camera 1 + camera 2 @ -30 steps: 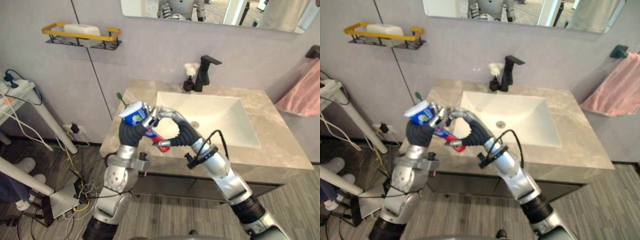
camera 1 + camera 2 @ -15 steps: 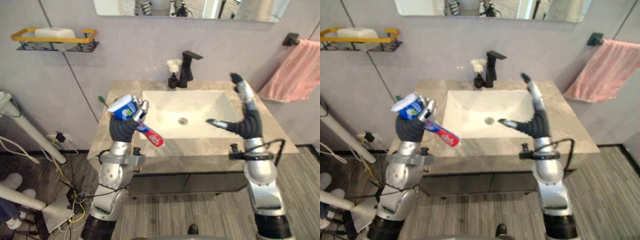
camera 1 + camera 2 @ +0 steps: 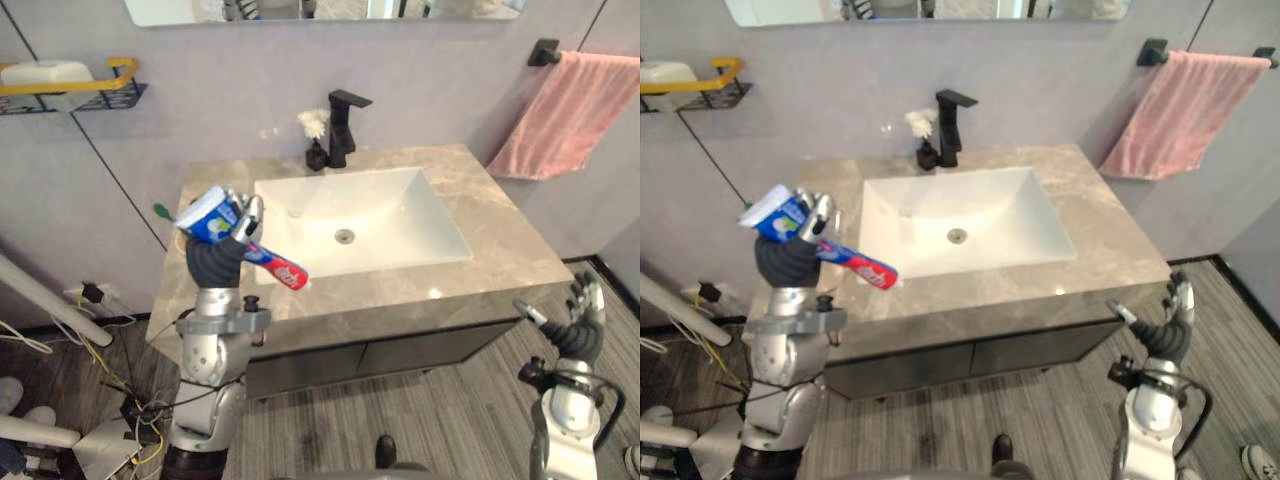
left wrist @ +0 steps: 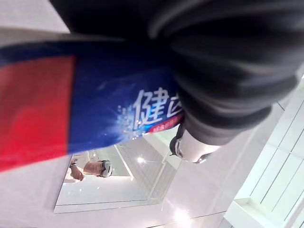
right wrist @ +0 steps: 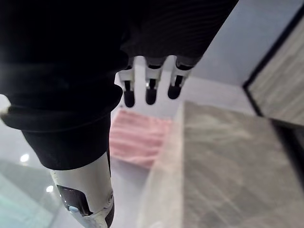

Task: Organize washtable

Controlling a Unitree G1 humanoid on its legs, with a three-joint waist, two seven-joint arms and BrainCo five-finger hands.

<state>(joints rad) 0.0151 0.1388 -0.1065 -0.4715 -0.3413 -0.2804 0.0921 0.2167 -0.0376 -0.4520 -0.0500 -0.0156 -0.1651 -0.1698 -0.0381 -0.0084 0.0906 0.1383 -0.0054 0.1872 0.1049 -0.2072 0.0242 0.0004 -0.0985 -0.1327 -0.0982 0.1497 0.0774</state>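
— Where is the toothpaste tube (image 3: 277, 268)?
— Left of the sink (image 3: 400, 212), above the bench's (image 3: 500, 255) front edge. The left hand (image 3: 213, 262) is clamped round it; the tube slants down toward the sink.
— And the right hand (image 3: 577, 335)?
— Right of the sink, lower than the bench top, fingers (image 5: 150, 89) straight and apart, holding nothing.
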